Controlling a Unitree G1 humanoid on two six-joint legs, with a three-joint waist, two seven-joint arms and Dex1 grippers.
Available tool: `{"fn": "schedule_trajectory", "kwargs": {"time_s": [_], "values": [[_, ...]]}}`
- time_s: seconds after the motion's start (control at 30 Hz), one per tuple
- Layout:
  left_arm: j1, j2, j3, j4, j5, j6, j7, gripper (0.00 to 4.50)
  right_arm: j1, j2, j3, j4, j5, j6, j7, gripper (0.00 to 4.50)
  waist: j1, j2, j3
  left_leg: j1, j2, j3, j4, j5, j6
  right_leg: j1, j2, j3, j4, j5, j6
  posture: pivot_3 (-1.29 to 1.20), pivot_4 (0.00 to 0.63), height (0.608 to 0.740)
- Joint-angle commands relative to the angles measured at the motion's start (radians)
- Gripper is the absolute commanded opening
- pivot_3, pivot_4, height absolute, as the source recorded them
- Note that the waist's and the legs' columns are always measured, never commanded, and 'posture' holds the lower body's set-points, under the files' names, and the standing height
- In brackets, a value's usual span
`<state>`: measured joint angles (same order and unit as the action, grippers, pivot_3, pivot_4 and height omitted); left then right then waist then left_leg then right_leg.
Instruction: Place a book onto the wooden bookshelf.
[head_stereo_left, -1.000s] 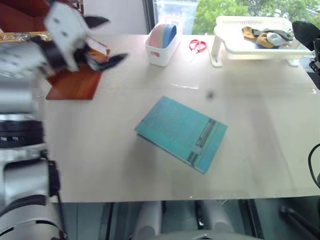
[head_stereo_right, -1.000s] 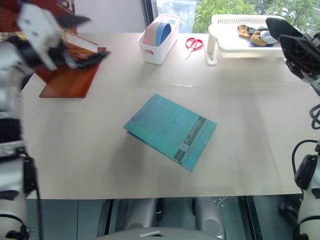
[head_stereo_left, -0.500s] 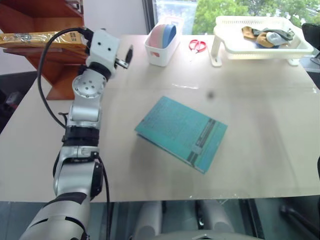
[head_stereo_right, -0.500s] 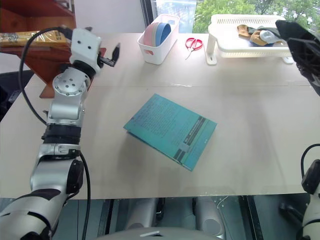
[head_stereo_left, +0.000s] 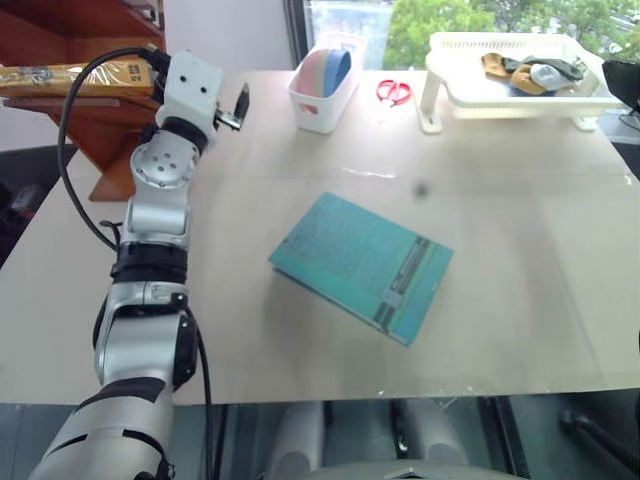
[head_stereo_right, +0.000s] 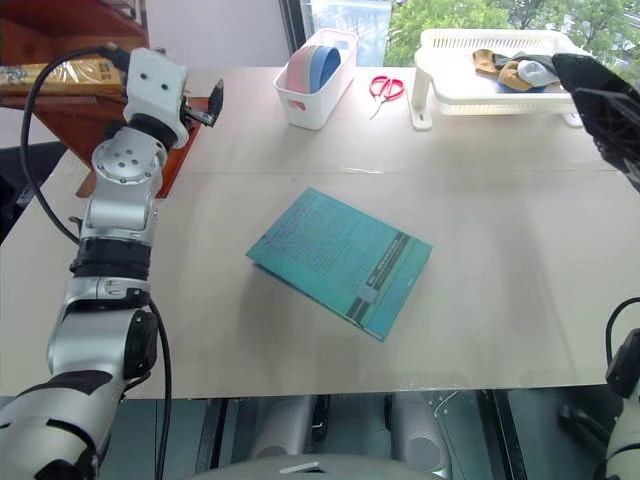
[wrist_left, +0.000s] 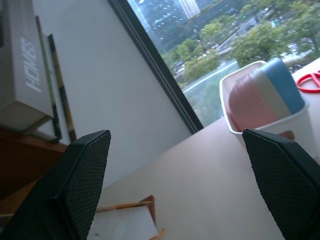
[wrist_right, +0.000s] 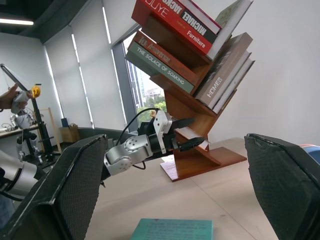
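The book (head_stereo_left: 72, 76), orange-yellow and glossy, lies flat on a low board of the wooden bookshelf (head_stereo_left: 70, 25) at the table's far left. My left gripper (head_stereo_left: 238, 105) hovers just right of the book's end, apart from it. In the left wrist view this gripper (wrist_left: 175, 135) is open with nothing between its fingers. The right gripper (head_stereo_right: 600, 95) is raised at the right edge near the basket. Its own wrist view shows it (wrist_right: 175, 139) open and empty, facing the bookshelf (wrist_right: 200, 150).
A teal book (head_stereo_left: 362, 266) lies flat mid-table. At the far side stand a white bin (head_stereo_left: 323, 85) with pink and blue items, red scissors (head_stereo_left: 395, 91) and a white basket (head_stereo_left: 510, 100) holding small things. Several books fill the shelf's upper boards (wrist_right: 175, 17). A person's hand (wrist_right: 12, 97) shows far off.
My left arm has swung round and now reaches up from the near side. Its gripper has turned to point along the table beside the shelf. The book stays on its board.
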<state>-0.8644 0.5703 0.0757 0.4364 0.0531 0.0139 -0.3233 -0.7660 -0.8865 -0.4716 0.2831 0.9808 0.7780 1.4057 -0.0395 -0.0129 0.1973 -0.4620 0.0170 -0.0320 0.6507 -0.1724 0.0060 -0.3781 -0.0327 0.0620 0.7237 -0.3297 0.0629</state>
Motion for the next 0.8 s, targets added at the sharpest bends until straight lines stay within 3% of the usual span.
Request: {"fn": "schedule_trajectory", "kwargs": {"time_s": [0.03,0.27,0.5,0.67,0.8], "values": [[0.070,0.003,-0.003,-0.164,-0.057,0.081,-0.086,4.45,0.035,-0.013,-0.011,-0.026,-0.005,-0.016,0.016,4.50,0.001,0.000,0.000,0.000,0.000,0.000,0.000,0.000,0.000,0.000,0.000,0.000,0.000,0.000,0.000,0.00,0.150,0.740],[0.359,-0.043,0.017,-0.471,-0.203,0.372,-0.186,4.45,0.217,-0.052,0.155,-0.018,-0.249,-0.211,0.107,4.50,0.002,0.001,-0.001,0.000,0.002,0.000,0.000,0.000,0.000,0.001,0.000,0.000,-0.001,0.000,0.000,0.00,0.150,0.740],[0.671,-0.052,0.155,-0.739,-0.436,0.539,-0.259,4.45,0.389,-0.003,0.211,0.047,-0.475,-0.529,0.020,4.50,-0.001,0.001,-0.001,0.002,0.004,0.000,0.000,0.000,0.000,0.002,0.000,0.000,0.000,0.000,0.000,0.00,0.150,0.740],[0.879,-0.044,0.231,-0.816,-0.496,0.541,-0.286,4.45,0.526,0.024,0.215,0.085,-0.556,-0.679,-0.015,4.50,0.001,0.001,-0.001,0.018,0.005,0.000,-0.008,0.000,0.000,0.019,0.000,-0.001,-0.011,0.000,0.000,0.00,0.150,0.740],[0.958,-0.037,0.255,-0.813,-0.488,0.497,-0.288,4.45,0.578,0.045,0.204,0.100,-0.577,-0.750,-0.038,4.50,0.001,0.003,-0.003,0.020,0.004,0.001,-0.008,0.000,0.000,0.021,0.000,0.001,-0.012,0.000,0.000,0.00,0.150,0.740]]}}
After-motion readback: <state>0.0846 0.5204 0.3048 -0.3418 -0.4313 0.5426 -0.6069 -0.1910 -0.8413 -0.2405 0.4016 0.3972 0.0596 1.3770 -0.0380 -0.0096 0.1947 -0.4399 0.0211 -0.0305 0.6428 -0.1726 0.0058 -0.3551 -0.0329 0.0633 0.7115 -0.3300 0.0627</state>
